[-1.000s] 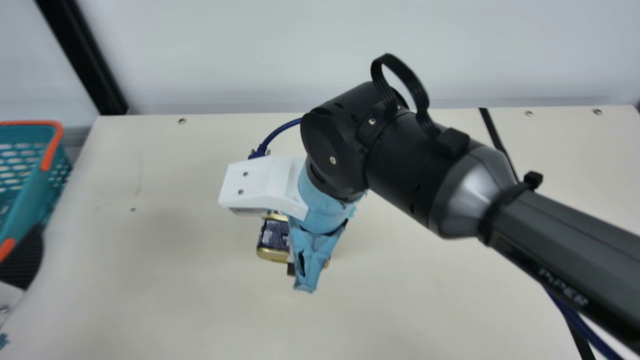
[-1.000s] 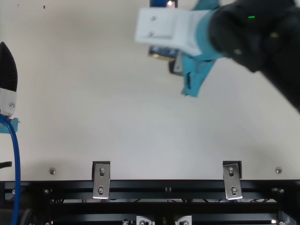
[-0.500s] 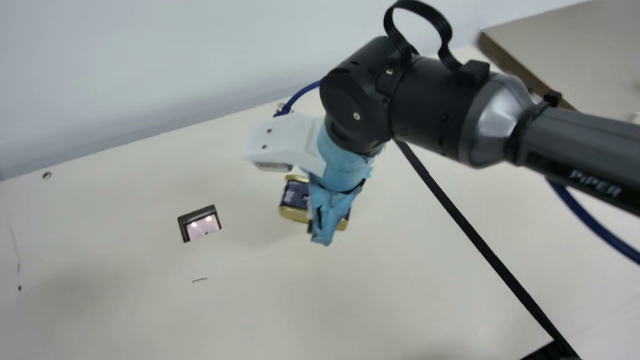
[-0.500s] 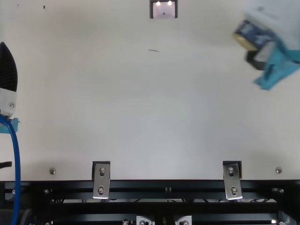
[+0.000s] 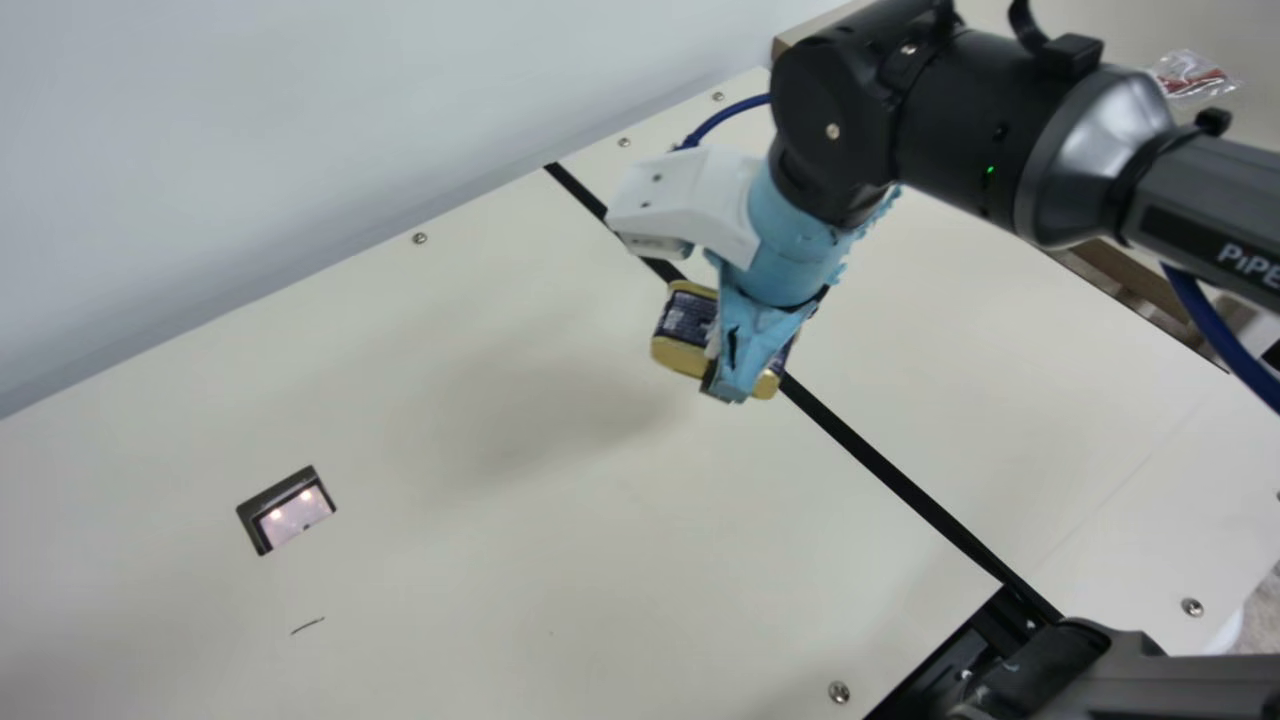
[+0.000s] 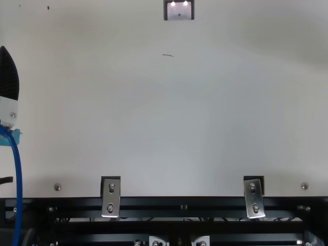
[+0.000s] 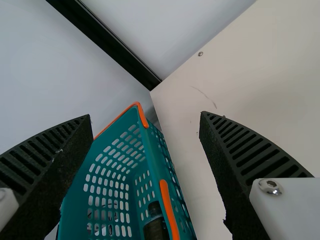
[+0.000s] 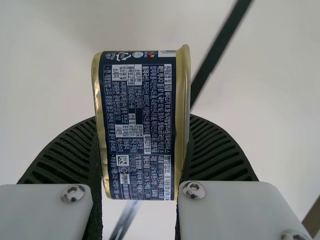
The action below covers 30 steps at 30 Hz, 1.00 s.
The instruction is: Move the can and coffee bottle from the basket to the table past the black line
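Navy-and-gold can (image 5: 684, 318) clamped in right gripper (image 8: 142, 119), fingers pressing across its gold edges, held above the table (image 5: 520, 610) near the black line (image 5: 900, 484). Probably rigid thin metal, some weight, smooth, dentable: keep the grip centred and firm, no crushing. Left gripper (image 7: 145, 116) spread apart, nothing between. Coffee bottle (image 7: 156, 229) in the basket (image 7: 170, 210); likely slippery, best taken round its body.

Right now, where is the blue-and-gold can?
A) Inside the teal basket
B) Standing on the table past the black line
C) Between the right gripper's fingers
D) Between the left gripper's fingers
C: the right wrist view shows the blue-and-gold can clamped between the two fingers of the right gripper.
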Tool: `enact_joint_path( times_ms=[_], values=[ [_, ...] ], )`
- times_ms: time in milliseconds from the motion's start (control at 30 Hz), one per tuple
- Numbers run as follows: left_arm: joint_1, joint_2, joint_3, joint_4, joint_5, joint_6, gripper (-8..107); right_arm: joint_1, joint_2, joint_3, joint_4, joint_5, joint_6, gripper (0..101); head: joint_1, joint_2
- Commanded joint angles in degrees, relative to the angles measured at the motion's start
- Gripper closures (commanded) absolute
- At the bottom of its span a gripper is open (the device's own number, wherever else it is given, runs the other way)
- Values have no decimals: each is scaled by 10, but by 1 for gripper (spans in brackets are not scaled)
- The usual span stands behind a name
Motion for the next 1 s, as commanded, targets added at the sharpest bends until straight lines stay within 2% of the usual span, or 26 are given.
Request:
enact_joint_path(
  times_ms=[0, 233, 500, 700, 967],
  values=[
    [0, 0, 0, 0, 0, 0, 9, -77, -1, 1, 1, -1, -18, 101, -17, -12],
    [0, 0, 0, 0, 0, 0, 9, -202, 16, 0, 3, -17, -65, 101, -16, -7],
    [0, 0, 0, 0, 0, 0, 9, -313, 49, 8, 21, -49, -86, 101, -13, 7],
    [0, 0, 0, 0, 0, 0, 9, -371, 73, 26, 16, -82, -93, 101, -10, 15],
    [0, 0, 0, 0, 0, 0, 9, -411, 95, 47, 20, -115, -103, 101, -11, 19]
  ],
)
